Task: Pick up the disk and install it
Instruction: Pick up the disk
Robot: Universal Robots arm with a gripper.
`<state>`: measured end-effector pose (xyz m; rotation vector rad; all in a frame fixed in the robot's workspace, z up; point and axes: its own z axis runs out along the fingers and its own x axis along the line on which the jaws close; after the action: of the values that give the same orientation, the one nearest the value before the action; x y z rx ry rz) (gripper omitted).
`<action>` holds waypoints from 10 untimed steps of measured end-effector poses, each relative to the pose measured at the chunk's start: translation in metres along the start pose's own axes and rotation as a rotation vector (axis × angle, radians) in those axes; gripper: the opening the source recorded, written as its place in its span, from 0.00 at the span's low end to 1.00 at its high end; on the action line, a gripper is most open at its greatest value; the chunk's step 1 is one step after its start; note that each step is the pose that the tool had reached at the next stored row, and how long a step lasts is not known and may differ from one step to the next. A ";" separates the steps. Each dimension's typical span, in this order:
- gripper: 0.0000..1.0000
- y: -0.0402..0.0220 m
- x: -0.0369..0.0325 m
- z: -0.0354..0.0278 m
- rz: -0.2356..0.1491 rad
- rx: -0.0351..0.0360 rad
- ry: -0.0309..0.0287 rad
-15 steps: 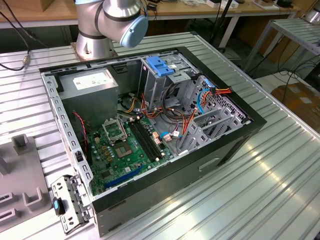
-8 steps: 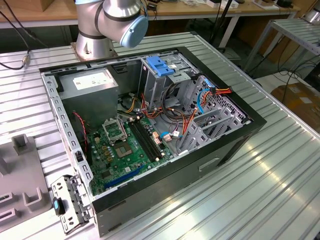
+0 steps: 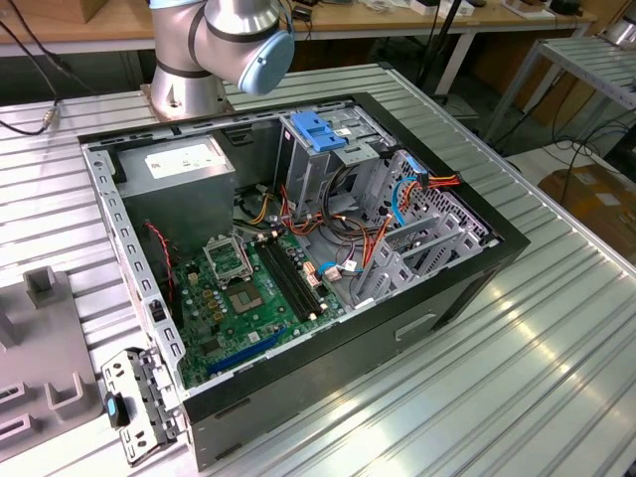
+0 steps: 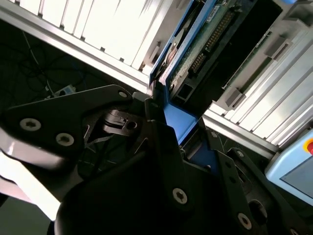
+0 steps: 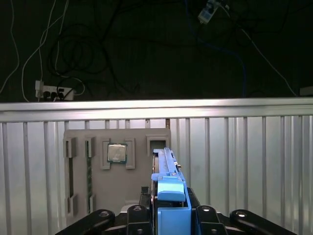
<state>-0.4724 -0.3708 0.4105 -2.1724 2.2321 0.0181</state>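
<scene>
First wrist view, and we're looking straight down the tool [image 5: 170, 221]: it's clamped on the disk [image 5: 167, 166], one black finger on each flat face, the blue side rail [image 5: 171, 196] facing the camera. Held on edge like that, the drive presents a thin profile. My read is that this suits lifting it out of, or sliding it into, a narrow slot.

Beyond it lies the grey parts tray [image 5: 98, 196] on the ribbed metal table [image 5: 244, 161], with a processor chip [image 5: 117, 152] and memory sticks [image 5: 88, 171] each in their own recess. The disk's far end lines up with a small framed pocket [image 5: 157, 144] in that tray. Whether it's clear of the tray, I can't tell.

Second wrist view gives the other side: green circuit board [image 4: 210, 39] and connector pins exposed, rail pinched in the linkage.

Exterior view now: the open computer case [image 3: 467, 288] is on the table, motherboard [image 3: 238, 298] flat, grey power supply [image 3: 184, 164] in its corner, and the drive cage [image 3: 422, 243] is ringed with loose cables. So the disk is in the tool, out by the tray, and not installed.
</scene>
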 end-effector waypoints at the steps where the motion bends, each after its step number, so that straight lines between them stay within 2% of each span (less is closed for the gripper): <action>1: 0.37 0.0000 -0.0001 -0.0020 0.000 0.0000 0.0000; 10: 0.37 -0.0002 -0.0004 -0.0171 0.000 0.0001 -0.0002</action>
<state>-0.4724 -0.3708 0.4276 -2.1725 2.2317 0.0181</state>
